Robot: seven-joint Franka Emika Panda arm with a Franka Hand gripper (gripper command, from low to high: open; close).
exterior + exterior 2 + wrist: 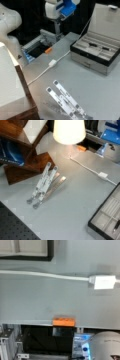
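The gripper (58, 30) hangs at a front view's top, above the table's far edge, and whether its claw is spread or pressed together I cannot tell; nearest to it lies a small orange block (48, 50), a short flat bar resting right on the edge of the grey table (100, 87), its long axis running along that edge in the wrist view (64, 321). Just beyond it runs a white cable (40, 75) with a white box-shaped adapter (52, 62) midway; well apart stand an open jewellery box (95, 53), its lid upright, with two small dark items in its compartments, a folded metal stand (66, 100), and a wooden shelf (15, 87).
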